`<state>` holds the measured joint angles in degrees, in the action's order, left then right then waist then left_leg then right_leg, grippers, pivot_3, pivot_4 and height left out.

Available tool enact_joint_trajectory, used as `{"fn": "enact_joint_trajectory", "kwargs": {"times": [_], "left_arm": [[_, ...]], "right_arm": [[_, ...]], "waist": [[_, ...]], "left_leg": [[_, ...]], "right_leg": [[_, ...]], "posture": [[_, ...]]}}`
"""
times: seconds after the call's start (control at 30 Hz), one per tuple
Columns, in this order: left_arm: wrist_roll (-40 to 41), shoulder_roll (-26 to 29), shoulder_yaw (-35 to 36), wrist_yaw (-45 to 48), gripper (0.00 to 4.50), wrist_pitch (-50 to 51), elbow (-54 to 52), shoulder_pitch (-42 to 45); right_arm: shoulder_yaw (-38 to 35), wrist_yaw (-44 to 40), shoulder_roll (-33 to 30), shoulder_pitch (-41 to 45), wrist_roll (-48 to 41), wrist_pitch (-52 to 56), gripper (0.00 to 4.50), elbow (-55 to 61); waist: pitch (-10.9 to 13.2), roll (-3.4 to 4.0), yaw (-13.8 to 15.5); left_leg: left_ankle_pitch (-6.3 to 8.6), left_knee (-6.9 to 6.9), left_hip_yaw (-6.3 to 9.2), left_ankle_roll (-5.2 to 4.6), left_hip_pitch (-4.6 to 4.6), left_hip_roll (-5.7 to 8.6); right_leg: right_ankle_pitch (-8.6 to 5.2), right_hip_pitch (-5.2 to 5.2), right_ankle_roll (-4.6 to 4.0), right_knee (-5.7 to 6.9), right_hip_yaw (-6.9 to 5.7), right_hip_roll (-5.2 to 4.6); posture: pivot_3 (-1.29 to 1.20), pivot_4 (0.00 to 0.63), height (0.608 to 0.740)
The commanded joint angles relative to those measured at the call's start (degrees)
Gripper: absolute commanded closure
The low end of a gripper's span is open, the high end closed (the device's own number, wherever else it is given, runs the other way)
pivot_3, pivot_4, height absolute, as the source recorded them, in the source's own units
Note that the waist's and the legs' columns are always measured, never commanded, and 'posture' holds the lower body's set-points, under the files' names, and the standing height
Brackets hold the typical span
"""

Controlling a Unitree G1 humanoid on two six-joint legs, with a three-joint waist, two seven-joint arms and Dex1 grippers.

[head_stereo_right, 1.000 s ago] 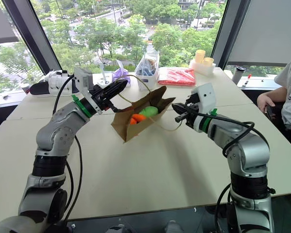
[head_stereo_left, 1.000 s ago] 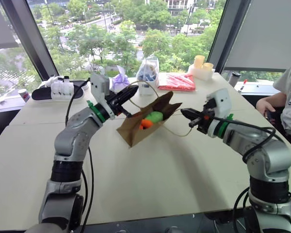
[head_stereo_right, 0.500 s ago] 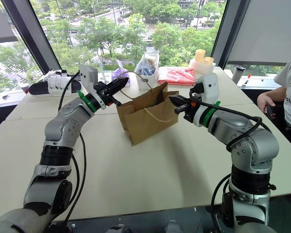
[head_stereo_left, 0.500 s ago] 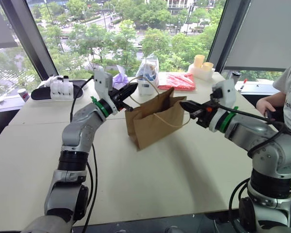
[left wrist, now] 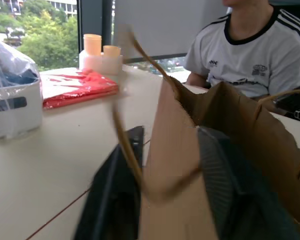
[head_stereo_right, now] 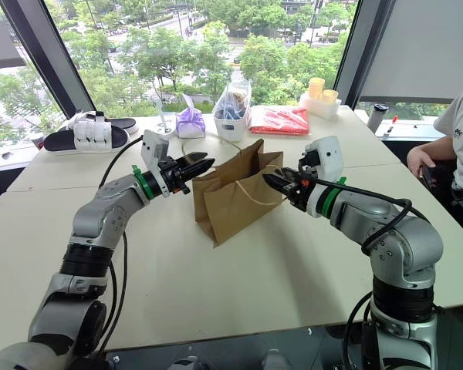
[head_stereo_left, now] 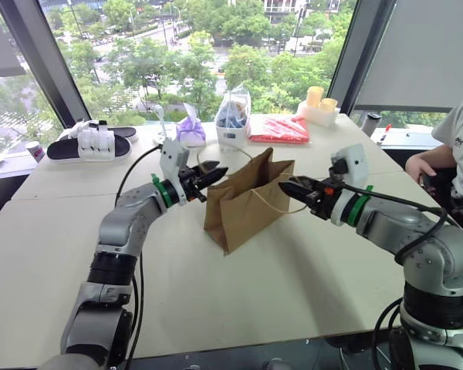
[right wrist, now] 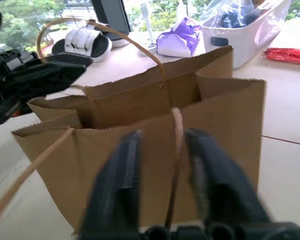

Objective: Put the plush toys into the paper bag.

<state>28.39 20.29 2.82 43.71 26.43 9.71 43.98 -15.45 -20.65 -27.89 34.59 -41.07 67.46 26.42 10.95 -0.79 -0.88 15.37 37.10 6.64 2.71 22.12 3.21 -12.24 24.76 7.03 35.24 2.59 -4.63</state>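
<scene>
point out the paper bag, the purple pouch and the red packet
paper bag (head_stereo_left: 251, 208), left eye view, its front panel
purple pouch (head_stereo_right: 190, 123), right eye view, its body
red packet (head_stereo_left: 280, 130), left eye view, its middle

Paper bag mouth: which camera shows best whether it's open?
The right wrist view: it looks at the paper bag from close, with the rim spread open and a handle between that gripper's fingers. The eye views show the whole bag upright on the table, its mouth edge-on. The left wrist view shows one side.
</scene>
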Motion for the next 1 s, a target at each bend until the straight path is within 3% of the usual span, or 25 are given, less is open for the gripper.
{"fn": "enact_joint_trajectory", "kwargs": {"times": [0.03,0.1,0.33,0.47,0.57,0.77,0.87,1.0], "left_arm": [[2.8,2.5,1.9,2.3,1.1,3.0,-4.3,0.4],[4.0,4.9,3.2,3.4,0.08,4.7,-5.2,-0.4],[7.5,12.9,7.0,7.5,0.03,9.3,-6.5,-3.4],[11.3,14.9,6.1,11.8,0.03,14.0,-10.4,-7.1],[9.3,14.8,3.3,13.8,0.03,12.5,-11.3,-9.5],[6.6,12.8,-0.4,16.2,0.03,8.8,-9.2,-10.2],[4.7,12.1,-2.5,18.0,0.0,6.4,-7.1,-9.0],[3.6,10.8,-3.9,19.2,0.0,4.7,-5.4,-7.4]], "right_arm": [[-1.5,0.2,-1.0,2.3,-1.5,-1.6,1.02,2.5],[-2.5,0.8,-1.4,3.9,-2.0,-2.1,0.0,2.5],[-15.0,8.5,3.4,11.2,-6.8,-8.9,0.0,-4.3],[-19.0,11.7,2.1,7.2,-6.2,-10.0,0.0,-6.6],[-17.4,11.8,2.4,-1.4,-4.1,-11.4,0.0,-5.9],[-6.8,8.7,5.1,-13.0,-0.9,-14.8,0.0,-3.4],[-0.1,7.4,7.4,-14.3,1.6,-17.7,0.87,-3.4],[6.2,7.2,10.4,-12.7,4.7,-20.6,2.9,-6.2]], "waist": [[0.0,0.0,0.0],[0.0,0.01,-0.2],[0.0,0.01,0.0],[0.0,-0.01,0.3],[0.0,-0.01,0.2],[0.0,0.04,-0.7],[0.0,0.05,-1.4],[0.0,0.05,-1.5]], "left_leg": [[0.0,0.0,0.0,0.0,0.0,0.0],[0.0,-0.01,0.0,0.0,0.0,0.0],[0.0,-0.04,-0.01,0.0,0.0,-0.02],[0.0,-0.02,0.02,0.0,0.08,0.01],[0.02,-0.05,0.03,-0.03,0.09,0.02],[0.02,-0.05,-0.1,-0.03,0.02,-0.03],[0.01,-0.04,-0.12,-0.03,-0.07,-0.05],[0.01,-0.02,-0.08,-0.02,-0.06,-0.04]], "right_leg": [[0.0,0.0,0.0,0.0,0.0,0.0],[0.0,0.01,0.0,0.0,0.0,0.0],[0.0,0.08,0.0,0.06,0.0,0.01],[0.0,0.06,0.0,0.01,0.0,-0.06],[0.0,0.04,0.0,-0.04,0.0,-0.07],[0.0,0.1,-0.01,0.06,0.05,-0.01],[0.0,0.08,-0.01,0.16,0.07,0.01],[0.0,0.07,-0.01,0.18,0.06,0.01]], "posture": [[0.0,0.15,0.74],[0.0,0.15,0.74],[0.0,0.15,0.74],[0.0,0.15,0.74],[0.0,0.15,0.74],[0.0,0.15,0.74],[0.0,0.15,0.74],[0.0,0.15,0.74]]}}
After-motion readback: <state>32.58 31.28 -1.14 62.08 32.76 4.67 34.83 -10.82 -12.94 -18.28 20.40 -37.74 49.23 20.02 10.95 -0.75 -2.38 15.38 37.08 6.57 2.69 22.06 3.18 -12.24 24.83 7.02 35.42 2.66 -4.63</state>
